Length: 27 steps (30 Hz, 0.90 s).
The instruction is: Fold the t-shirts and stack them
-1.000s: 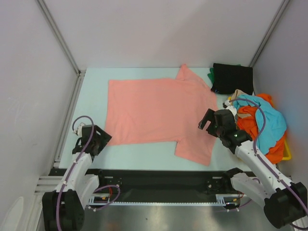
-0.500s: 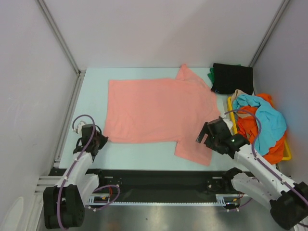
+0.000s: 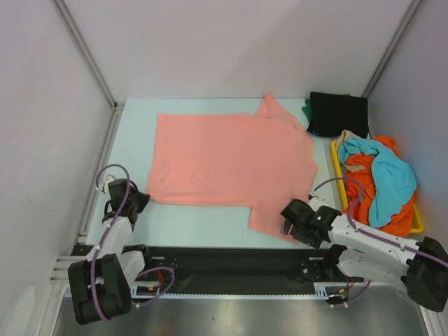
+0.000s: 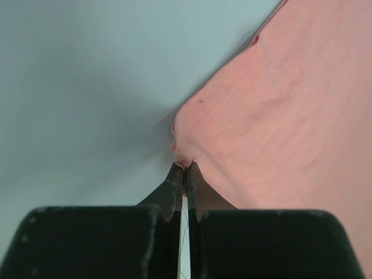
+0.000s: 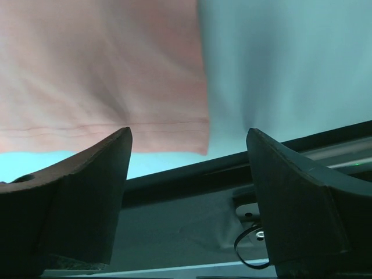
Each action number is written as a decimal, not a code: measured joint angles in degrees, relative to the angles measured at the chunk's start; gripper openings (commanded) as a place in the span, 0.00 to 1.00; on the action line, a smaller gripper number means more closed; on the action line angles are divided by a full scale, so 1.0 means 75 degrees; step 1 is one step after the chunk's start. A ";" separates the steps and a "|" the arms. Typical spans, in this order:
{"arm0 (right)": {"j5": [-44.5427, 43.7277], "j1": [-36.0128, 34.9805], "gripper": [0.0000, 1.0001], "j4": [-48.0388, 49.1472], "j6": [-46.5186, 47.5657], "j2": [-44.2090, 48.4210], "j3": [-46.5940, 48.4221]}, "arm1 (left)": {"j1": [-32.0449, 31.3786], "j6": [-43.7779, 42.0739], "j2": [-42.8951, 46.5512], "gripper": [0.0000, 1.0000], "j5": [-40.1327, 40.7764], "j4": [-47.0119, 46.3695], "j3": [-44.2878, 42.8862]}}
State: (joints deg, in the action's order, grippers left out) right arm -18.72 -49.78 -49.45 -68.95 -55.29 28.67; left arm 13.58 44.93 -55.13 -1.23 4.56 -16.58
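Observation:
A salmon pink t-shirt (image 3: 231, 157) lies spread flat on the table, its near sleeve (image 3: 269, 220) reaching toward the front edge. At the shirt's near left corner my left gripper (image 3: 136, 199) is shut on a small pinch of the pink cloth (image 4: 185, 158). My right gripper (image 3: 290, 220) stands open low over the near sleeve. In the right wrist view the sleeve's hem corner (image 5: 197, 139) shows just beyond the gap between its fingertips (image 5: 189, 135), apart from both. A folded black t-shirt (image 3: 339, 113) lies on a green one (image 3: 307, 108) at the back right.
A yellow tray (image 3: 418, 224) at the right holds a heap of turquoise (image 3: 388, 175), orange (image 3: 364, 171) and beige (image 3: 346, 136) shirts. The black front rail (image 3: 231, 255) runs just below the sleeve. Metal posts rise at the back corners.
My left gripper has shut on the shirt's near left corner and drawn it slightly left. My right arm has swung down and left from beside the tray to the near sleeve.

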 measured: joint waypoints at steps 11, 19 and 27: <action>-0.0050 -0.0583 0.27 0.0423 -0.0481 -0.0093 -0.0286 | 0.0015 -0.0061 0.0198 0.00 -0.0105 -0.0122 0.0070; -0.0210 -0.0635 0.00 0.0621 -0.0472 0.0017 -0.0265 | 0.0015 -0.0058 0.0729 0.00 -0.0353 0.0137 0.0070; -0.1207 -0.0402 0.00 -0.0224 0.0087 0.0790 0.1626 | 0.0023 -0.0213 0.1868 0.00 -0.0705 0.1172 -0.0221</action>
State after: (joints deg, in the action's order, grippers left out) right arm -27.77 -52.80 -51.13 -68.29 -49.36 40.86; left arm 13.76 43.33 -41.12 -6.52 13.34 -18.24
